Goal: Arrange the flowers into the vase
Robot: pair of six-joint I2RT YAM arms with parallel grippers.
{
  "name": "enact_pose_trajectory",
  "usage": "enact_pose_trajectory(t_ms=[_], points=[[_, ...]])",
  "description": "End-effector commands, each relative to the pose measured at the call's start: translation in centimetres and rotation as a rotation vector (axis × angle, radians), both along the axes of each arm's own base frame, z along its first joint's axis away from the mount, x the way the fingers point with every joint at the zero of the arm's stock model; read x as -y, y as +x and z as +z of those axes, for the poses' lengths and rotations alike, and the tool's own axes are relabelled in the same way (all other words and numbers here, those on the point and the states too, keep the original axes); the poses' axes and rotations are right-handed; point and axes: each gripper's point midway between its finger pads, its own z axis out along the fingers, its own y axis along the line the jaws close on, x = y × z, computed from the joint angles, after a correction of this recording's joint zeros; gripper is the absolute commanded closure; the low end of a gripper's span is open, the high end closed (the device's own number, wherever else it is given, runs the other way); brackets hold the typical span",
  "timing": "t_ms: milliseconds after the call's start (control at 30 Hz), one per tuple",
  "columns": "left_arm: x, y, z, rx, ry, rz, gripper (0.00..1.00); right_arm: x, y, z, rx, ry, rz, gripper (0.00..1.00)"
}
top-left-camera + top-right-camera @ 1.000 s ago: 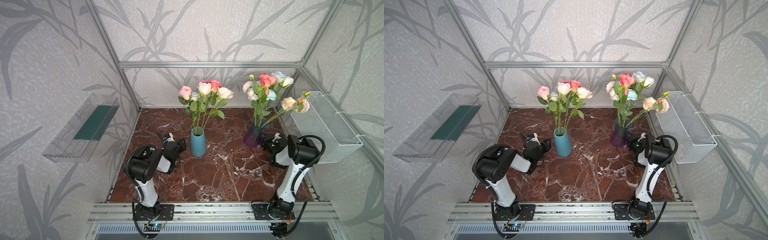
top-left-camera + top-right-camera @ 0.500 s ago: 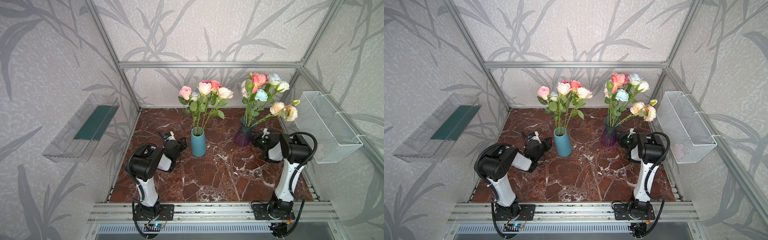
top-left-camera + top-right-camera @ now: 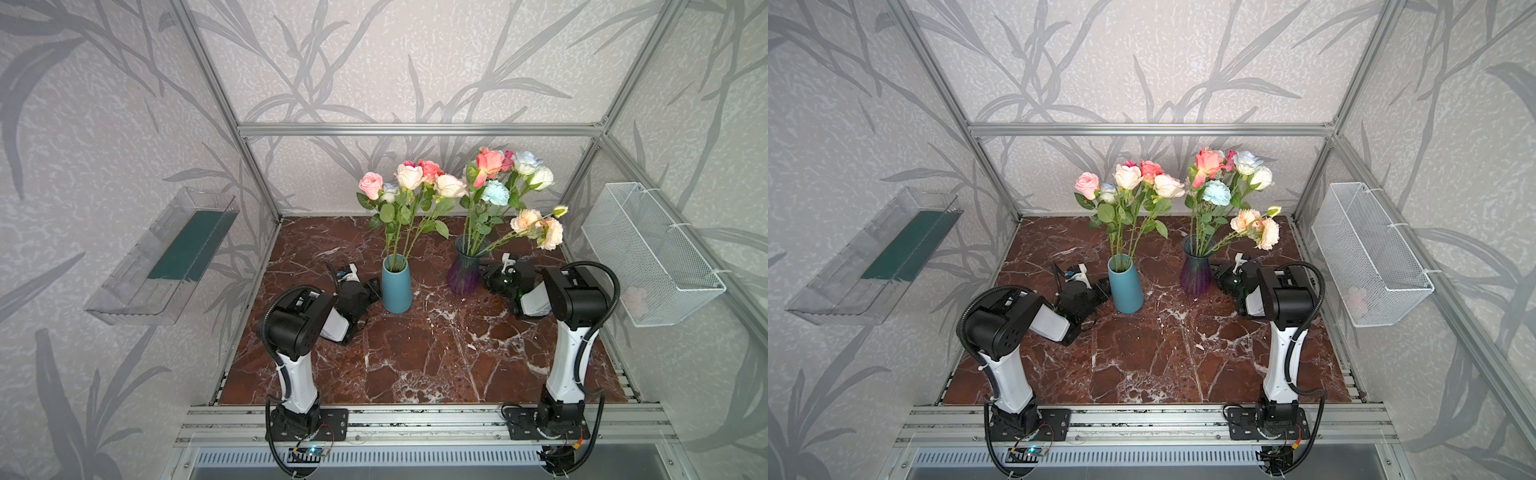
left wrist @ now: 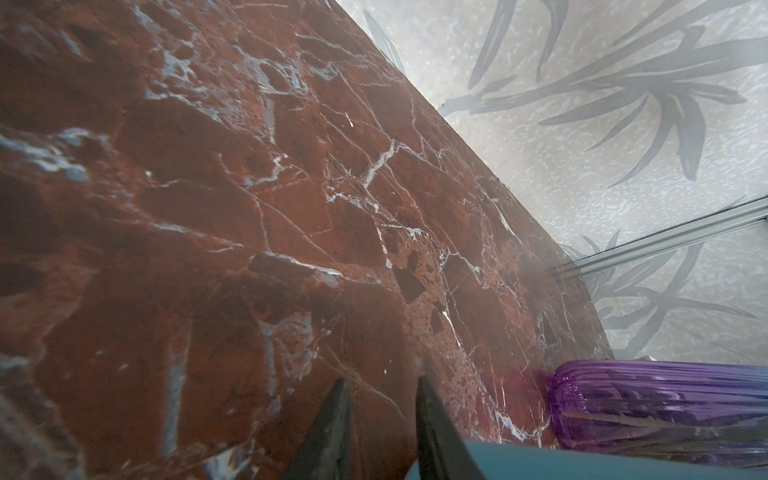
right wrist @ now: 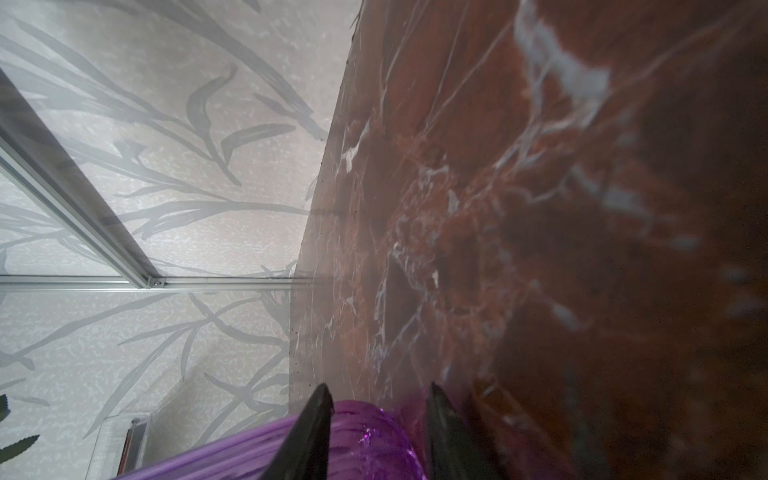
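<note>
Right gripper [image 5: 376, 419] pushes the purple vase [image 3: 463, 272] at its base; flowers [image 3: 494, 183] stand in it. Left gripper [image 4: 380, 411], slightly spread and empty, sits beside the teal vase [image 3: 397, 286].

You're looking down at a reddish-brown marble tabletop with white veins [image 3: 415, 353], and in both top views its front half lies bare. Standing straight on it, left of the middle, you've got a tall teal ceramic vase [image 3: 397, 286] [image 3: 1125, 289], upright, its base flat on the stone. Near it to the right, apart from it with a strip of marble between, stands a ribbed purple glass vase [image 3: 462, 274] [image 3: 1196, 274], also upright, waisted and flaring at the mouth. From the left wrist view you catch that purple base [image 4: 665, 411] meeting the veined slab [image 4: 249, 208], the teal wall [image 4: 540, 461] close at the frame's edge.
</note>
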Motion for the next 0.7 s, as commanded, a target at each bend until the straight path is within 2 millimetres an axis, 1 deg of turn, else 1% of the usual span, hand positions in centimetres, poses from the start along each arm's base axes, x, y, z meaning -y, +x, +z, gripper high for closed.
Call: enact_pose_trajectory(t_ms=[0,67,200,367,433,533,600,667], points=[[0.9,0.5,0.4,0.018,-0.001,-0.011,0.71,-1.0,-0.1,1.1,0.023,-0.01,0.021,0.62],[1.4,0.5,0.5,0.021,0.002,-0.024,0.71,-1.2,-0.4,1.4,0.03,-0.01,0.026,0.62],[1.7,0.6,0.5,0.024,0.002,-0.025,0.71,-1.1,-1.0,2.0,0.033,-0.009,0.024,0.62],[3.3,0.9,1.0,0.034,-0.004,-0.053,0.71,-0.8,-1.9,2.2,0.029,-0.008,0.018,0.61],[4.0,1.0,1.1,0.034,-0.005,-0.065,0.7,0.1,-2.8,2.0,0.011,-0.007,-0.015,0.61],[3.7,1.0,1.6,0.046,0.004,-0.051,0.68,2.0,-4.1,1.5,-0.021,-0.033,-0.066,0.6],[3.2,0.9,1.9,0.039,0.03,-0.045,0.66,3.3,-4.9,1.7,-0.031,-0.039,-0.097,0.6],[1.9,0.7,2.1,0.023,0.054,-0.013,0.64,4.7,-5.6,2.2,-0.038,-0.034,-0.134,0.6]])
